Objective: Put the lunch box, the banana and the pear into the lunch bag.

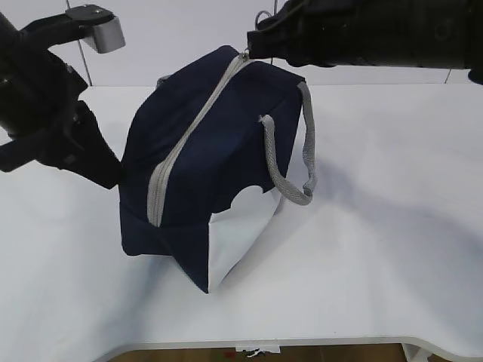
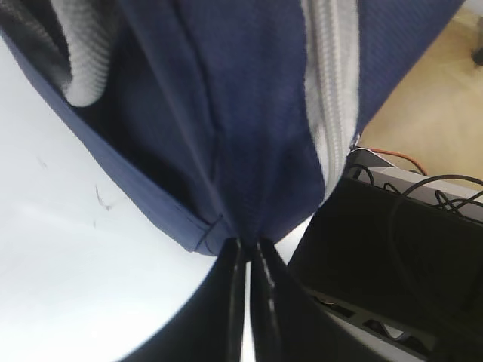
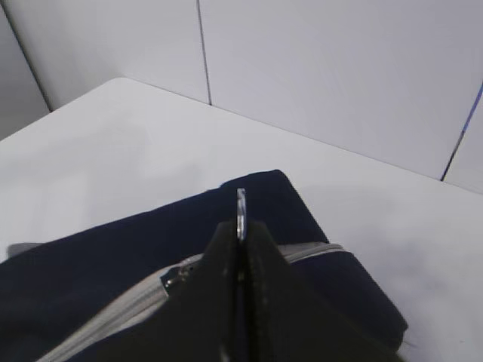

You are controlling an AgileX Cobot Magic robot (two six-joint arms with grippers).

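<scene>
lunch bag [image 1: 204,173] hangs above the white table [image 1: 392,226], about the middle of it, tilted with its near corner toward the camera. around it the table carries nothing in view; behind is a pale panelled wall [image 3: 339,68], and past the table edge, in the left wrist view, a dark box with cables [image 2: 400,249] sits over a wooden floor. the two black arms crowd the bag: one presses in at its left end, the other reaches over its far top end. the left claw [image 2: 249,253] has its tips together, clamped on a fold of the bag's navy fabric at a seamed corner. the right claw [image 3: 241,230] is pressed together on the metal ring pull [image 3: 241,207], which stands upright between its tips at the end of the zipper. the bag is boxy, navy blue with a white lower panel [image 1: 241,241], a grey zipper [image 1: 189,136] running closed along its top, and grey woven handles [image 1: 298,162] hanging at the side.
</scene>
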